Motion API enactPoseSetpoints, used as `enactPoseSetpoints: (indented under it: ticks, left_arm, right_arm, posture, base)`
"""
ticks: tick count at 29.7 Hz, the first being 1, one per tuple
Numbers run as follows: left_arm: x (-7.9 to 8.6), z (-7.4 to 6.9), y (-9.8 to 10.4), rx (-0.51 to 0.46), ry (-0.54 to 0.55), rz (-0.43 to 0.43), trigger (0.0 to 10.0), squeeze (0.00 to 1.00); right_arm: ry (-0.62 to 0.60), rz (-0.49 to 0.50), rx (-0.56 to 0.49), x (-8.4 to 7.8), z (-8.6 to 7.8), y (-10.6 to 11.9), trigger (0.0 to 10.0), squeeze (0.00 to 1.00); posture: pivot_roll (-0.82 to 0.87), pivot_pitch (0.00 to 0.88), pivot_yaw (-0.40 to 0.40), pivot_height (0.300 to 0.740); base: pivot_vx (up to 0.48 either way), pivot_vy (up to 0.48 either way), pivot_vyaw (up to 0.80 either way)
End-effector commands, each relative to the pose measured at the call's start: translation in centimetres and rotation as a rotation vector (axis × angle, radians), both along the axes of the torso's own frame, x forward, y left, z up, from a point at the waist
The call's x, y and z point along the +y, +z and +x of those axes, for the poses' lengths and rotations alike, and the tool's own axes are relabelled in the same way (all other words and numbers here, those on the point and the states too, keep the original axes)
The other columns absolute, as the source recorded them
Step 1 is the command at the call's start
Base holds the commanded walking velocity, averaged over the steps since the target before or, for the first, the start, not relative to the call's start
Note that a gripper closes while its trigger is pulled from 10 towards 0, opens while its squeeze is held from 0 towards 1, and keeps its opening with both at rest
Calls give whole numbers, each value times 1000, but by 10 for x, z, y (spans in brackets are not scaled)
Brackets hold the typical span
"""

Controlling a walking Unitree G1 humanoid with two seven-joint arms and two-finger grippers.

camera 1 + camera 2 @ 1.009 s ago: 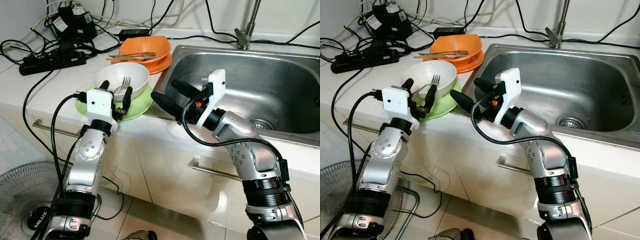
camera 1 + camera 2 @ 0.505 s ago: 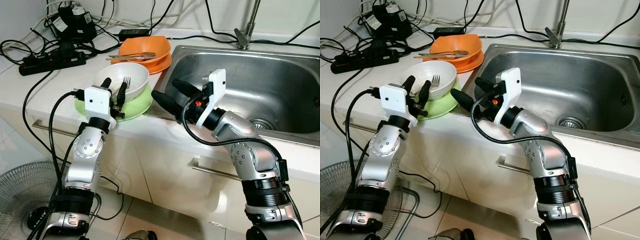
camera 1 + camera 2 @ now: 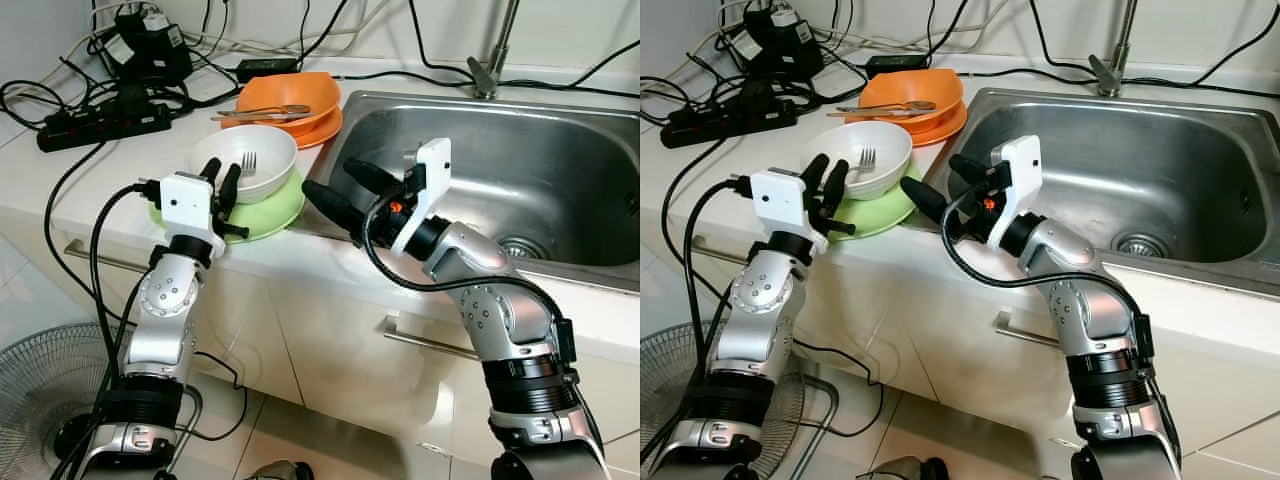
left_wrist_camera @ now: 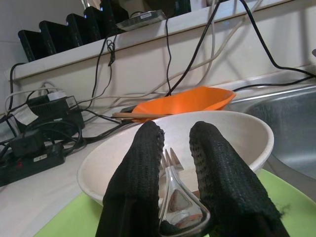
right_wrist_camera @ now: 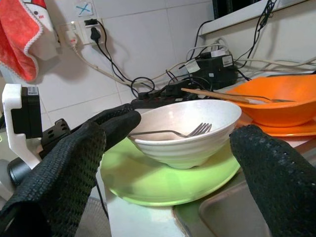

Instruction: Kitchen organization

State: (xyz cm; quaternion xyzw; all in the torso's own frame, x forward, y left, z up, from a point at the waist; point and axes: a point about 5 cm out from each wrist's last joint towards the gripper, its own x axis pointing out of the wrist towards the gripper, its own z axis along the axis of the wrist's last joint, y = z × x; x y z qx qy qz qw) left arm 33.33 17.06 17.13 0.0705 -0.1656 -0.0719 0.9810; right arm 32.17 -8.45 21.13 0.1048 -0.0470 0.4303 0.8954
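1. Left wrist view: left gripper (image 4: 177,163) has both black fingers on either side of the fork (image 4: 174,190) handle, narrow gap, seemingly clamped on it or about to; actual contact cannot be confirmed.
2. Fork lies in the white bowl (image 3: 247,162), tines toward the bowl's far side, handle running back over the near rim toward the left gripper. Its long axis lines up roughly with the gripper's fingers.
3. Bowl sits on the green plate (image 3: 278,211), on the worktop (image 3: 70,170) just left of the sink (image 3: 520,160).
4. Right gripper (image 3: 338,190) spread wide, empty, hovering at the sink's near-left corner beside the plate. Left arm is the nearer to the fork.
5. Hidden: handle end is behind the left fingers.
6. Orange dishes (image 3: 300,100) behind hold chopsticks and a utensil, hard to identify.
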Motion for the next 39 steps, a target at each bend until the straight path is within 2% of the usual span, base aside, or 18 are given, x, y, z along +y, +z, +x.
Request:
enactPoseSetpoints:
  ticks: [1,8,13,16,19,22,26,27,28,30,31,32,33,34,36,37,39]
  left_arm:
    - [7,1,1,1,16,-13,0,0]
    - [7,1,4,-19,15,-8,0,0]
    - [4,0,24,-103,5,-5,0,0]
    - [-5,-3,58,-233,-41,31,0,0]
    - [-11,-5,70,-287,-68,49,0,0]
    - [-18,-8,74,-314,-97,73,0,0]
    - [-34,-14,67,-308,-183,76,0,0]
    - [-39,-16,66,-309,-214,73,0,0]
    - [-47,-20,66,-308,-261,70,0,0]
    - [-50,-21,65,-306,-279,68,0,0]
    - [-53,-22,65,-305,-296,68,0,0]
    - [-53,-22,65,-305,-296,68,0,0]
    - [-57,-24,64,-302,-318,74,0,0]
    - [-62,-26,62,-297,-347,76,0,0]
    - [-63,-26,61,-297,-356,78,0,0]
    - [-65,-27,61,-299,-365,81,0,0]
    - [-65,-27,61,-300,-371,83,0,0]
  right_arm:
    - [4,15,2,2,0,2,10000,1000]
    - [4,18,3,2,-1,2,10000,1000]
    - [3,24,7,3,0,2,10000,1000]
    - [1,35,19,4,0,1,10000,1000]
    - [-1,46,29,5,1,1,10000,1000]
    - [-2,56,37,5,2,1,10000,1000]
    - [-7,168,129,6,5,1,10000,1000]
    - [-1,255,196,4,7,3,10000,1000]
    - [8,371,277,0,10,6,10000,941]
    - [8,405,298,-1,12,7,10000,941]
    - [7,434,317,-3,14,8,10000,655]
    - [7,434,317,-3,14,8,10000,655]
    - [9,451,328,-6,15,9,10000,333]
    - [11,475,354,-9,17,10,10000,98]
    - [7,475,358,-10,18,10,10000,75]
    - [4,475,370,-11,19,10,10000,0]
    - [2,474,377,-11,19,9,10000,0]
  posture:
    - [-23,37,129,740]
    - [-24,36,130,740]
    - [-25,38,127,740]
    - [-21,37,125,740]
    - [-20,38,124,740]
    - [-17,37,124,740]
    - [-17,37,125,740]
    - [-18,36,124,740]
    - [-16,37,123,740]
    - [-16,37,123,740]
    - [-18,37,123,740]
    - [-18,37,123,740]
    - [-19,37,124,740]
    - [-21,37,125,740]
    - [-23,36,125,740]
    - [-25,37,126,740]
    - [-25,37,126,740]
  base:
    - [0,0,0]
    - [0,0,0]
    - [0,0,0]
    - [0,0,0]
    - [0,0,0]
    - [0,0,0]
    - [0,0,0]
    - [0,0,0]
    - [0,0,0]
    - [0,0,0]
    - [0,0,0]
    - [0,0,0]
    - [0,0,0]
    - [0,0,0]
    - [0,0,0]
    - [0,0,0]
    - [0,0,0]
